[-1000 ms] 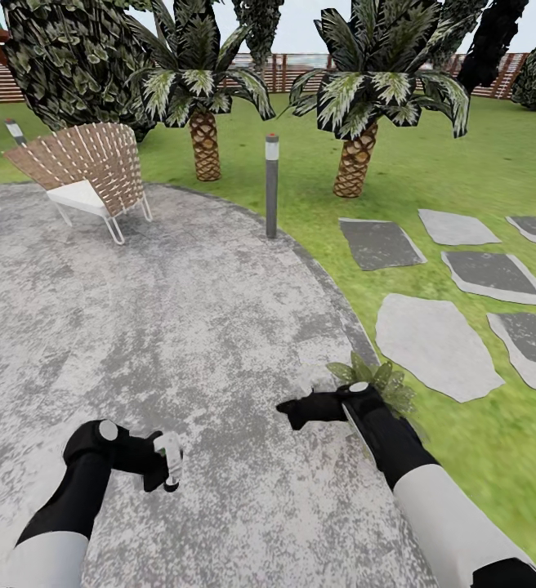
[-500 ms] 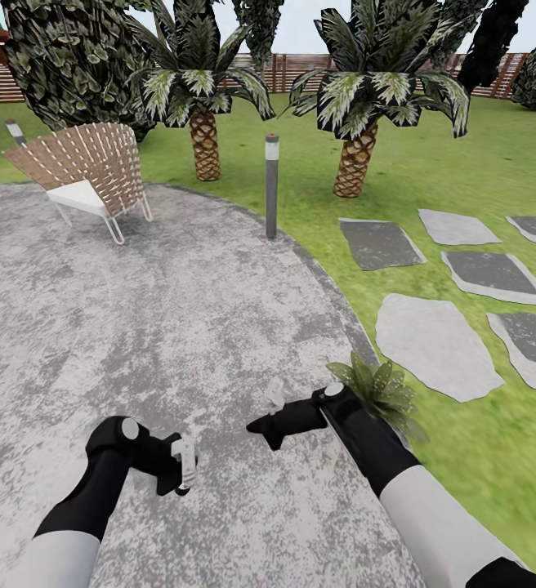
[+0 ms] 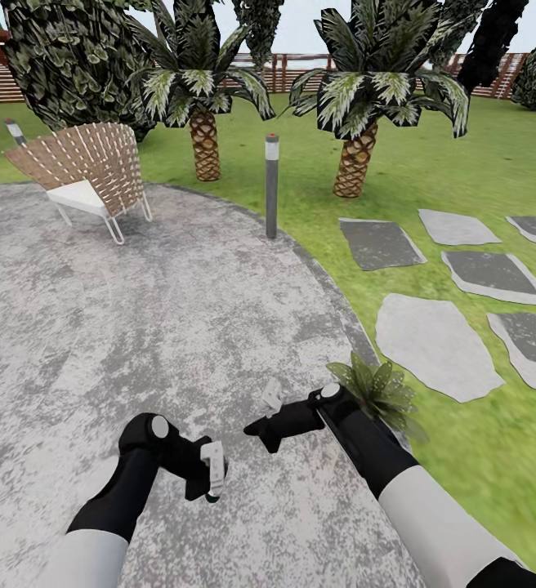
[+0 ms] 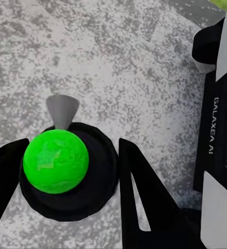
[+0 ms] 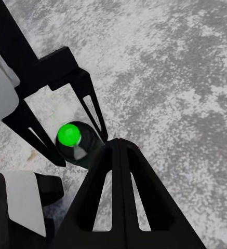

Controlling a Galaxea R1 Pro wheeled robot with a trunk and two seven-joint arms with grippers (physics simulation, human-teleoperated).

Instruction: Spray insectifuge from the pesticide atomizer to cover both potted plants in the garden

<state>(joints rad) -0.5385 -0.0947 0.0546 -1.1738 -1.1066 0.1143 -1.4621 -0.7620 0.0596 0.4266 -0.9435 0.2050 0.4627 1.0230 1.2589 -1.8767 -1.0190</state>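
Note:
The pesticide atomizer (image 3: 213, 465), a dark, round-bodied bottle, hangs low over the grey patio (image 3: 137, 327), and my left gripper (image 3: 209, 478) is shut on it. The left wrist view looks down on the atomizer (image 4: 56, 162): a bright green cap and a grey nozzle between the two black fingers (image 4: 139, 187). My right gripper (image 3: 258, 426) is shut on nothing, a short way right of the bottle and pointing toward it. In the right wrist view its joined fingertips (image 5: 118, 148) sit just short of the atomizer (image 5: 70, 136). One potted plant (image 3: 380, 388) stands at the patio's edge behind my right forearm; its pot is hidden.
A grey bollard lamp (image 3: 271, 186) stands at the patio's far rim. A woven chair (image 3: 88, 175) is at the back left. Two palms (image 3: 205, 139) (image 3: 355, 159) grow on the lawn, stepping stones (image 3: 435, 343) lie to the right, and a wooden fence (image 3: 284, 72) closes the back.
My left arm has carried the atomizer rightward toward the middle. The right gripper swung left toward it and has since held nearly still. The camera has not moved.

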